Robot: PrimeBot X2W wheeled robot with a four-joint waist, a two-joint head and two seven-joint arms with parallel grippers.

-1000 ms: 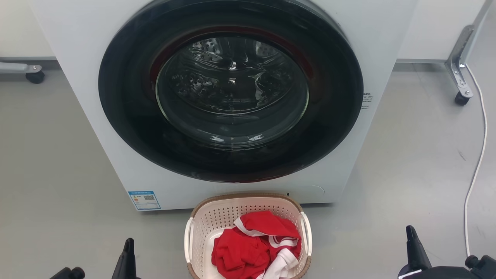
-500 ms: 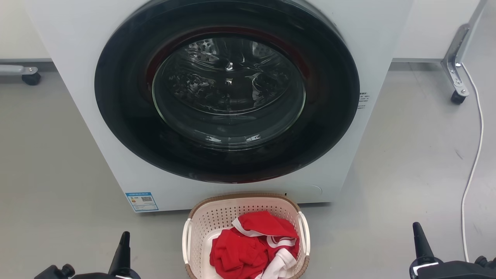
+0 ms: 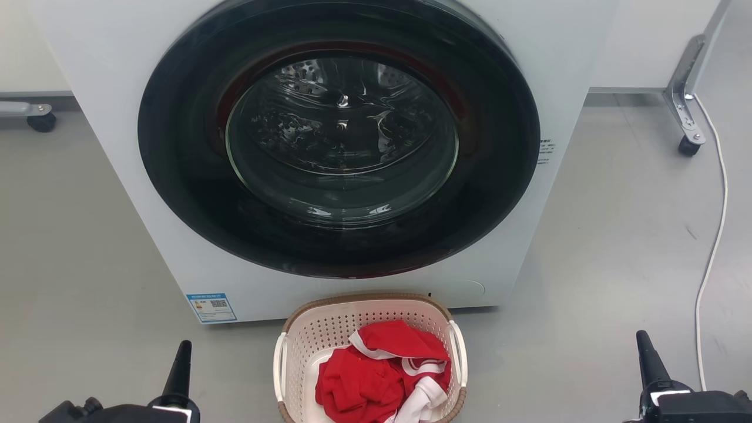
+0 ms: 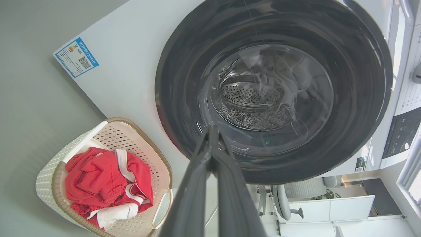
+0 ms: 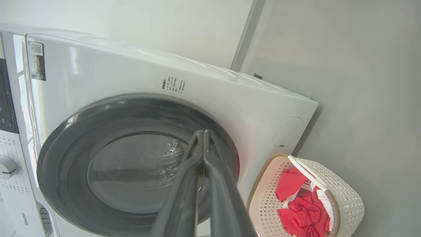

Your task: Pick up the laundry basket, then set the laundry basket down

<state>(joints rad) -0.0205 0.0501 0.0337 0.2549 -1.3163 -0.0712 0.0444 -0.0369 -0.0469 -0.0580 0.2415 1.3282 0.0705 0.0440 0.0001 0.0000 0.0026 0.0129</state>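
Grey floor (image 3: 529, 364) at lower centre bears the laundry basket (image 3: 329, 332), likely light, stiff plastic best lifted by its white side handles (image 3: 460, 352), with left gripper (image 3: 178, 364) and right gripper (image 3: 646, 352) flanking it, both pinched closed, empty.

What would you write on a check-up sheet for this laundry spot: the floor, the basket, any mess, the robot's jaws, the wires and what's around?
Surface: grey floor, smooth.
Job's things: laundry basket stands on the floor right in front of the washing machine, with red and white clothes inside.
Clutter: nothing seen.
Grippers: left gripper and right gripper sit low on either side of the basket, apart from it, jaws shut and empty.
Cables: white cable lies on the floor at the right.
Surroundings: the machine's round door is closed; a metal leg on a caster stands behind on the right, and another caster on the left.
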